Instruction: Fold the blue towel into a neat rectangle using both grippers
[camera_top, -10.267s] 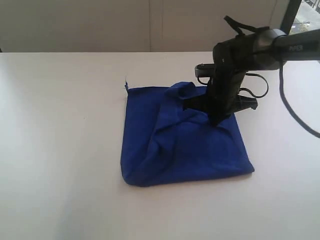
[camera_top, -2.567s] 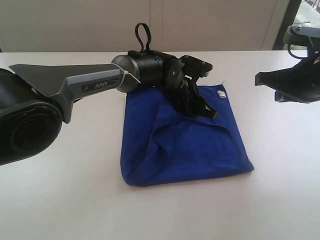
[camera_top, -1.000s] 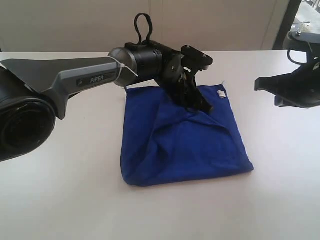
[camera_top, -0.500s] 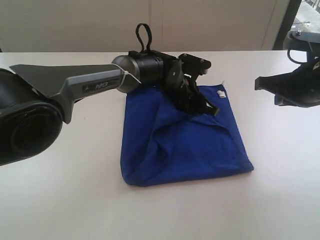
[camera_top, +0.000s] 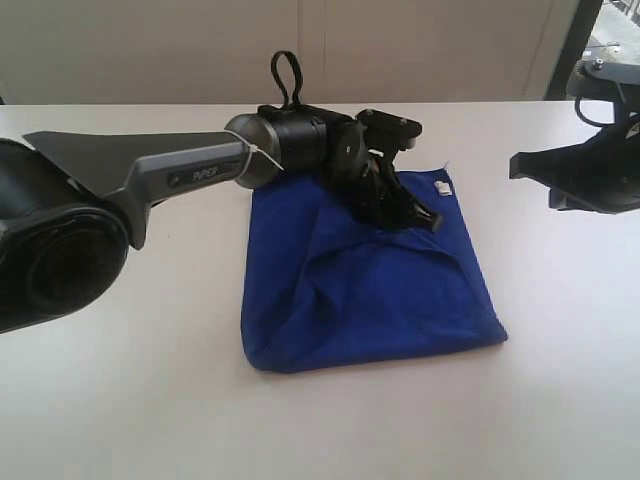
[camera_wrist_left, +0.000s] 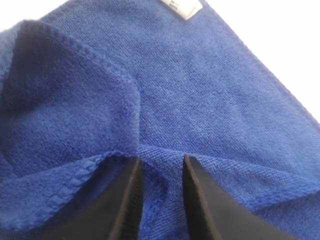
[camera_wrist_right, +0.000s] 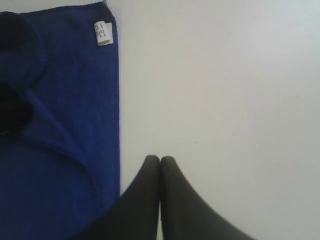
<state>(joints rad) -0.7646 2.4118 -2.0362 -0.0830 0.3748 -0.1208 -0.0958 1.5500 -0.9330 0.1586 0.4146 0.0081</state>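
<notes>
Now the left arm reaches low across the bench (camera_top: 150, 350), wrist bent down, so the left gripper (camera_top: 408, 212) meets the far part of the blue towel (camera_top: 380, 290). Its jaws stand slightly apart at a raised fold, seemingly not pinching it. The right gripper (camera_wrist_right: 160, 160) hovers beside the towel, jaws pressed together.

The left arm (camera_top: 180, 165) bears white lettering, too blurred to read. The white tag (camera_wrist_left: 181, 6) on the blue towel (camera_top: 370, 290): print illegible.

Left claw (camera_top: 425, 220) over towel (camera_top: 380, 300) on table (camera_top: 150, 400)
</notes>
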